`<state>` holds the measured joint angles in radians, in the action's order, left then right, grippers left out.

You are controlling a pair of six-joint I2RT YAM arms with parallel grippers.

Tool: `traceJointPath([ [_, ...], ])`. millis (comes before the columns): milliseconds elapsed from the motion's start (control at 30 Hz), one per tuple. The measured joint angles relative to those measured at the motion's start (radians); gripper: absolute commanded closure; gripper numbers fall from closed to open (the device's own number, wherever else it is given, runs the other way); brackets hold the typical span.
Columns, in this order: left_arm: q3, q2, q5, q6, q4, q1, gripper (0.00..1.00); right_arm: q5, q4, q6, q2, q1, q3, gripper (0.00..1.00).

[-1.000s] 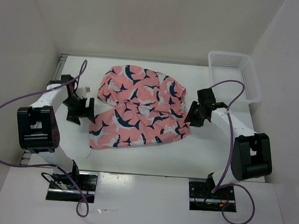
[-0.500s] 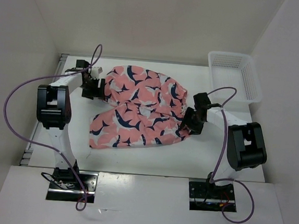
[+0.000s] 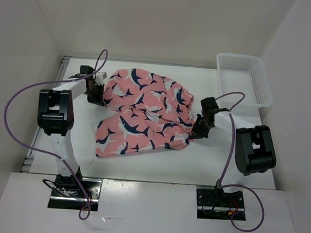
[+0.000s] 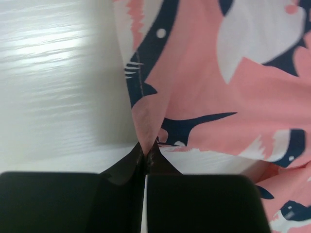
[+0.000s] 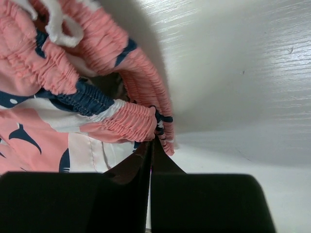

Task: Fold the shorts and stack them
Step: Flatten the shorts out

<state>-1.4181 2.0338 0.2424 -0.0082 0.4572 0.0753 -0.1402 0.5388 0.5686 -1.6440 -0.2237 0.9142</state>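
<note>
Shorts (image 3: 144,115) lie rumpled mid-table (image 3: 140,169), spanning the gap between both arms. Left gripper (image 3: 98,94) is pinched shut on a stitched fabric edge at the garment's far-left corner. Right gripper (image 3: 193,132) is clamped on the gathered elastic waistband (image 5: 131,121) at the right side. To do this step well, I judge both pinches should rise together, holding the cloth taut between them, then lay it flat before doubling it over. Uneven lift would likely drag the near leg into creases. Basket (image 3: 245,75) stands well apart, far right.
</note>
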Motion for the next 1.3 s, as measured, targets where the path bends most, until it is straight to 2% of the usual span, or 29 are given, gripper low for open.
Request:
traceJointPath([
  [167, 0.060, -0.049, -0.072, 0.000, -0.013, 0.053, 1.00, -0.002, 0.000, 0.000, 0.003, 0.000, 0.000, 1.00],
  [233, 0.104, -0.081, -0.105, 0.000, -0.014, 0.062, 0.94, 0.004, 0.000, 0.000, 0.005, 0.000, 0.000, 1.00],
  [267, 0.120, -0.095, -0.116, 0.001, -0.010, 0.062, 0.87, 0.005, 0.000, 0.000, 0.005, 0.000, 0.000, 1.00],
  [300, 0.130, -0.103, -0.126, 0.001, -0.002, 0.061, 0.57, 0.004, 0.000, -0.001, 0.005, 0.000, 0.000, 0.90],
  [333, 0.134, -0.109, -0.131, 0.008, 0.006, 0.061, 0.44, -0.002, 0.000, -0.002, 0.005, 0.000, 0.000, 0.76],
  [367, 0.136, -0.113, -0.135, 0.009, 0.014, 0.061, 0.36, -0.012, 0.000, -0.005, 0.004, 0.000, 0.000, 0.67],
  [400, 0.136, -0.118, -0.135, 0.006, 0.025, 0.062, 0.32, -0.027, 0.000, -0.011, 0.003, 0.000, 0.000, 0.60],
  [433, 0.136, -0.120, -0.135, 0.006, 0.036, 0.064, 0.30, -0.043, -0.002, -0.016, 0.002, 0.000, 0.000, 0.52],
  [567, 0.140, -0.151, -0.117, 0.005, 0.088, 0.066, 0.27, -0.085, 0.002, -0.043, 0.002, 0.000, 0.009, 0.41],
  [667, 0.164, -0.243, -0.108, 0.005, 0.115, 0.074, 0.25, -0.072, 0.027, -0.061, 0.011, 0.000, 0.023, 0.32],
  [733, 0.188, -0.339, -0.107, 0.004, 0.131, 0.080, 0.25, -0.038, 0.057, -0.076, 0.023, 0.000, 0.043, 0.32],
  [833, 0.233, -0.494, -0.111, 0.005, 0.166, 0.072, 0.19, 0.003, 0.088, -0.097, 0.037, 0.000, 0.082, 0.32],
  [867, 0.250, -0.529, -0.114, 0.005, 0.171, 0.061, 0.15, 0.018, 0.090, -0.103, 0.037, 0.000, 0.095, 0.32],
  [933, 0.297, -0.576, -0.131, 0.005, 0.172, 0.037, 0.15, 0.039, 0.089, -0.112, 0.037, 0.000, 0.106, 0.33],
  [1000, 0.310, -0.549, -0.140, 0.005, 0.179, 0.023, 0.15, 0.047, 0.090, -0.117, 0.034, -0.003, 0.115, 0.33],
  [1100, 0.257, -0.424, -0.122, 0.005, 0.206, 0.028, 0.14, 0.066, 0.093, -0.120, 0.017, -0.016, 0.180, 0.32],
  [1167, 0.159, -0.321, -0.103, 0.005, 0.220, 0.037, 0.14, 0.080, 0.090, -0.128, -0.014, -0.034, 0.277, 0.32],
  [1300, -0.105, -0.134, -0.079, 0.005, 0.199, 0.051, 0.14, 0.117, 0.040, -0.147, -0.156, -0.055, 0.587, 0.26],
])
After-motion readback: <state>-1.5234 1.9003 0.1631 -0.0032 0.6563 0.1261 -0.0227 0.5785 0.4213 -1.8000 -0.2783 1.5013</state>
